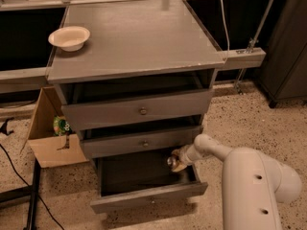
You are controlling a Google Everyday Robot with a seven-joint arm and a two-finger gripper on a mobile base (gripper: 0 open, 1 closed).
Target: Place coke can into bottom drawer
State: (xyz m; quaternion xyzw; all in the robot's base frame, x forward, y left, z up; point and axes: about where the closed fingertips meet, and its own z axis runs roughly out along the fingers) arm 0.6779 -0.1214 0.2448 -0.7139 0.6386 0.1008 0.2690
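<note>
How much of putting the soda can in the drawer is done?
Done: the deep grey bottom drawer stands open. In hand: the robot's gripper sits over its right-hand side with what looks like the small silver-ended coke can. Left: leaving the can inside and backing away.

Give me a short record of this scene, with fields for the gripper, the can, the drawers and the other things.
bottom drawer: pulled out, dark inside
gripper: over the right side of the bottom drawer
coke can: perhaps the small silver-ended thing at the gripper's tip; not certain
middle drawer: just above the gripper
white bowl: on the cabinet top, at the left edge
cardboard box: on the floor, left of the cabinet
</note>
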